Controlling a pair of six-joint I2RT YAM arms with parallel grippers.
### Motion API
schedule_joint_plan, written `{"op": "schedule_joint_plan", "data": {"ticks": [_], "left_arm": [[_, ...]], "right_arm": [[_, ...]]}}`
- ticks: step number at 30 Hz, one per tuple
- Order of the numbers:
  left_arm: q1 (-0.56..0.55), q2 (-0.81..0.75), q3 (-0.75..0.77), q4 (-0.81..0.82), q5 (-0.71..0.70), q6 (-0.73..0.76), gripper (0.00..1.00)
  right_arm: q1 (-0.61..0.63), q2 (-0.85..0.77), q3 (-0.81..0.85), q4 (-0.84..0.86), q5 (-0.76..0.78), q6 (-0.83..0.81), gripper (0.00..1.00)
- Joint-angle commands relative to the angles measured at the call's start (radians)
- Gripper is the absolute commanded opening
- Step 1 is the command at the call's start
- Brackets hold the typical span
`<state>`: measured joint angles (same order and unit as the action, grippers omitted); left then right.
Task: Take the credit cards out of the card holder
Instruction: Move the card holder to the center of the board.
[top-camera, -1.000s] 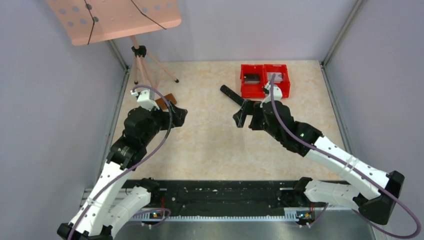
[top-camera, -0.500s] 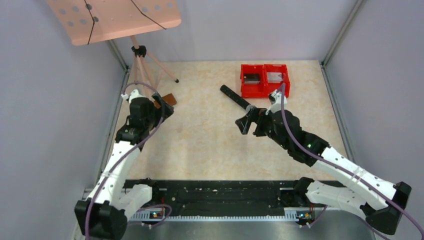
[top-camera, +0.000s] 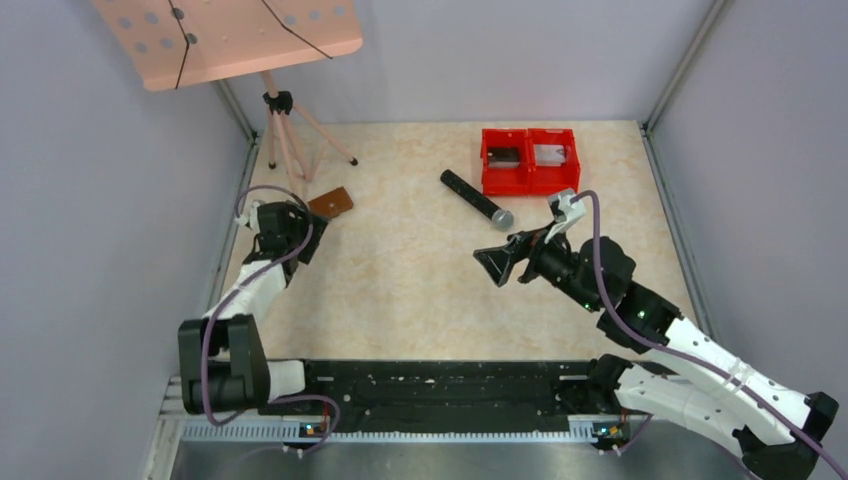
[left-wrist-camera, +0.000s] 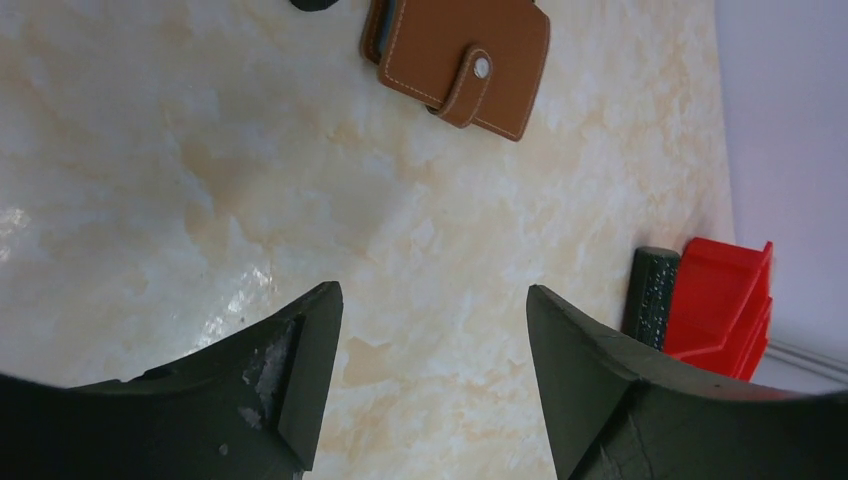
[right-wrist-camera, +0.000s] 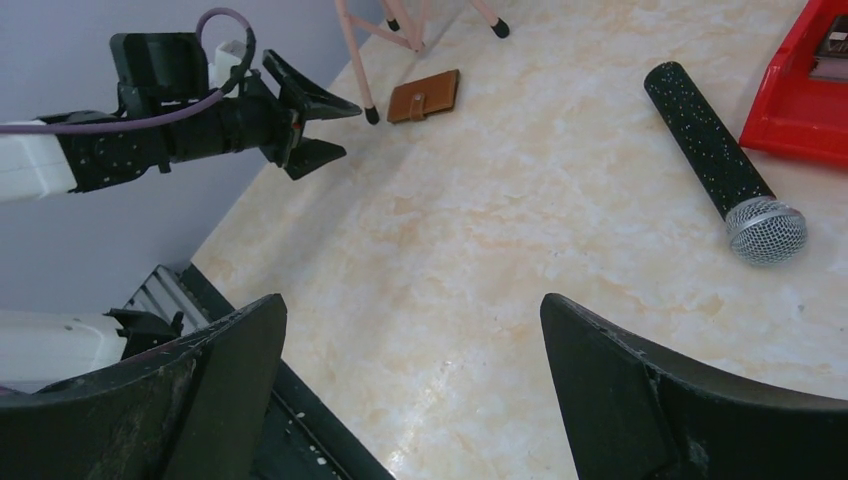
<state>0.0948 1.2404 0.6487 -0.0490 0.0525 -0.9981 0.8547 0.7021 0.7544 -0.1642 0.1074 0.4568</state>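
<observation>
Wallet (left-wrist-camera: 455, 60) is lying snapped shut, nothing taken out yet; left gripper (left-wrist-camera: 432, 300) and right gripper (right-wrist-camera: 412, 305) are hovering open, holding nothing.

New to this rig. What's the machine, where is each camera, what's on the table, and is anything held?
Two robot arms are bolted at the near edge of a beige marbled table, each ending in a two-finger gripper. The wide picture looks down from above. The other two come from wrist cameras, so the dark wedges are each gripper's own fingers. On the table lie a closed brown leather card holder, a black microphone and twin red plastic bins. A pink music stand stands back left. The left gripper and right gripper are open, holding nothing.
</observation>
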Motion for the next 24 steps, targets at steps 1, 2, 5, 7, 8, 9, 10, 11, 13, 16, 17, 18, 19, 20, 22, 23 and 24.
{"op": "schedule_joint_plan", "data": {"ticks": [1,2,5,7,8,9,10,11,13,16,17,18,19,20,22,23,24], "left_arm": [[0.003,0.136,0.061,0.146,-0.038,-0.04,0.72],[0.003,0.176,0.067,0.169,-0.039,-0.052,0.71],[0.002,0.26,0.079,0.26,-0.039,-0.088,0.66],[0.0,0.309,0.099,0.283,-0.058,-0.107,0.64],[0.0,0.332,0.108,0.288,-0.084,-0.113,0.63],[0.0,0.355,0.117,0.288,-0.104,-0.119,0.63],[0.0,0.376,0.124,0.289,-0.124,-0.125,0.62],[0.0,0.394,0.133,0.29,-0.136,-0.128,0.62],[0.001,0.43,0.155,0.288,-0.143,-0.136,0.62],[0.0,0.467,0.177,0.295,-0.149,-0.143,0.61],[0.0,0.479,0.181,0.301,-0.152,-0.147,0.6],[0.001,0.488,0.186,0.307,-0.156,-0.147,0.6],[0.0,0.498,0.192,0.309,-0.157,-0.148,0.6],[0.0,0.51,0.2,0.31,-0.156,-0.148,0.6],[0.0,0.529,0.212,0.305,-0.151,-0.153,0.59],[-0.001,0.533,0.216,0.3,-0.147,-0.157,0.59],[0.001,0.538,0.213,0.299,-0.148,-0.162,0.58]], "right_arm": [[0.003,-0.02,0.031,0.03,0.016,-0.062,0.98],[0.004,-0.021,0.032,0.032,0.018,-0.064,0.98],[0.003,-0.028,0.033,0.037,0.022,-0.063,0.98],[0.003,-0.033,0.03,0.039,0.021,-0.061,0.98],[0.003,-0.035,0.026,0.04,0.021,-0.058,0.98],[0.003,-0.039,0.024,0.041,0.025,-0.055,0.98],[0.003,-0.043,0.021,0.044,0.025,-0.052,0.98],[0.003,-0.046,0.018,0.046,0.027,-0.048,0.98],[0.003,-0.053,0.012,0.047,0.031,-0.046,0.98],[0.003,-0.063,0.005,0.049,0.035,-0.047,0.98],[0.003,-0.064,0.005,0.048,0.035,-0.047,0.98],[0.003,-0.064,0.005,0.048,0.034,-0.052,0.98],[0.004,-0.062,0.006,0.045,0.035,-0.055,0.98],[0.003,-0.06,0.009,0.043,0.037,-0.06,0.98],[0.003,-0.057,0.012,0.035,0.042,-0.064,0.98],[0.003,-0.055,0.014,0.034,0.044,-0.067,0.98],[0.003,-0.054,0.013,0.033,0.049,-0.068,0.98]]}}
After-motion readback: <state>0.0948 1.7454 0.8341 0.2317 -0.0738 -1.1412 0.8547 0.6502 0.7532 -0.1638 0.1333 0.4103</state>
